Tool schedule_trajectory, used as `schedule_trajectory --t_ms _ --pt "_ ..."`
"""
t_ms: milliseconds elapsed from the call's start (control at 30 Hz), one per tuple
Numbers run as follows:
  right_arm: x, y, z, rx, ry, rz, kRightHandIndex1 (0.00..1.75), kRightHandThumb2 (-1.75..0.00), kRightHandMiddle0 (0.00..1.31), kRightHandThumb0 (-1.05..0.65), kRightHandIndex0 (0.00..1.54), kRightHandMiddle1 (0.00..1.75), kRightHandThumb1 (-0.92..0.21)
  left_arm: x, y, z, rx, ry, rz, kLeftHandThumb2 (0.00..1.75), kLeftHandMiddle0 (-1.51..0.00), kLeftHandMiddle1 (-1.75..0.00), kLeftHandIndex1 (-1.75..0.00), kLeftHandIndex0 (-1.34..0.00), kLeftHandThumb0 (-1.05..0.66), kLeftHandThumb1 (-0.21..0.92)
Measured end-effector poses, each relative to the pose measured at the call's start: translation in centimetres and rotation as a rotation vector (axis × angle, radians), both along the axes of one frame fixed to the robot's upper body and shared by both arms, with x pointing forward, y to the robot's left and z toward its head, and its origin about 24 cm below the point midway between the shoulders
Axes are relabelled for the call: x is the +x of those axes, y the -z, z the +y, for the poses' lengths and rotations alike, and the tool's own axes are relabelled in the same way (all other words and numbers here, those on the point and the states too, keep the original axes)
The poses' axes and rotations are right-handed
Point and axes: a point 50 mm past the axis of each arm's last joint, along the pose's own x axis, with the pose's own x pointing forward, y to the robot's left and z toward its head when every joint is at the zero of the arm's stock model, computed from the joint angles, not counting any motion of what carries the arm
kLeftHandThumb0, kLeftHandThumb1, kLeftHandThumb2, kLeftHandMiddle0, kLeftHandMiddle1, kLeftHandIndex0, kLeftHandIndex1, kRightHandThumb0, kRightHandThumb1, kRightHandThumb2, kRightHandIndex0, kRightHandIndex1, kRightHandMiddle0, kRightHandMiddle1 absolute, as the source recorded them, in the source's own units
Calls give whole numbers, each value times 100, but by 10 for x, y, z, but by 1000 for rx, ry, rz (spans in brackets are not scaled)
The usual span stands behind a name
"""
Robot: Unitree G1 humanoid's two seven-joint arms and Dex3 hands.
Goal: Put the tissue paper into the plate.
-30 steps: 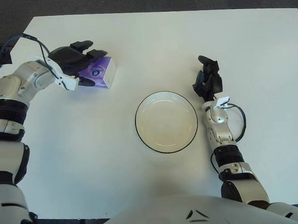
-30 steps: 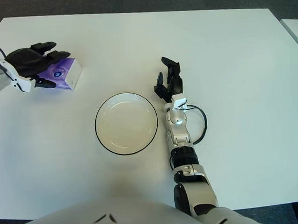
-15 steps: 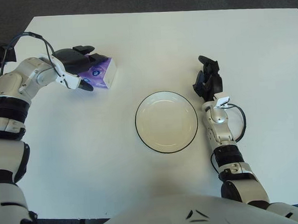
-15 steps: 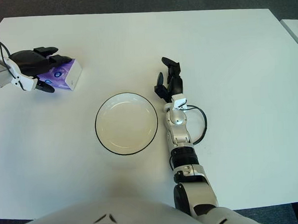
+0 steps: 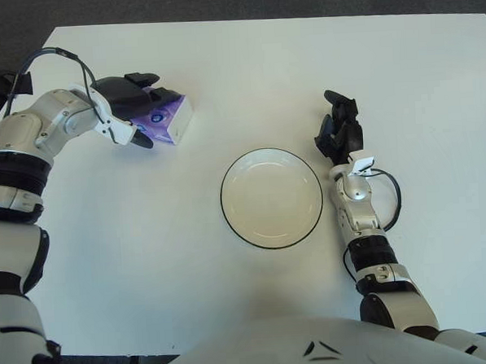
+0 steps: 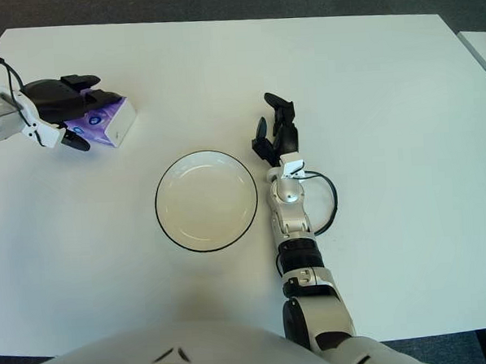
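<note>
While the left hand (image 5: 123,103) sits at the far left of the white desk (image 5: 246,76), its dark fingers (image 5: 144,78) are draped over the top of the tissue paper (image 5: 168,119), a purple and white pack, with a lower finger poking out along the pack's near side. From here they look closed around the pack, though whether it is lifted clear of the desk I cannot tell. The pack lies directly under and just to the right of those fingers, its long axis running roughly left to right with a slight slant.

The plate (image 5: 271,198) (white, with a thin dark rim, nothing in it) lies well apart from the left fingers, to their right and toward the robot's body. That is the direction the carry would have to take, I'd judge: rightward and inward.

Further right, the right hand (image 5: 338,132) shows just beside the plate's right rim, its fingers loosely apart and holding nothing. It is nearer the plate, but the left hand is the one on the pack.
</note>
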Motion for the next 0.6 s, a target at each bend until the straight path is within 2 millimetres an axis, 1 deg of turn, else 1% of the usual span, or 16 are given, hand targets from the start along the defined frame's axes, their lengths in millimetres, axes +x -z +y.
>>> schedule_trajectory --t_ms 200,600 --pt "0 0 0 0 1 -1 0 -85 0 -57 48 88 -92 1 1 0 21 4 -3 38 -1 0 -27 0 -105 92" --pt "0 0 0 1 -2 -2 0 -84 0 -55 48 89 -92 7 3 1 103 3 -103 40 -6 -2 -38 0 -105 92"
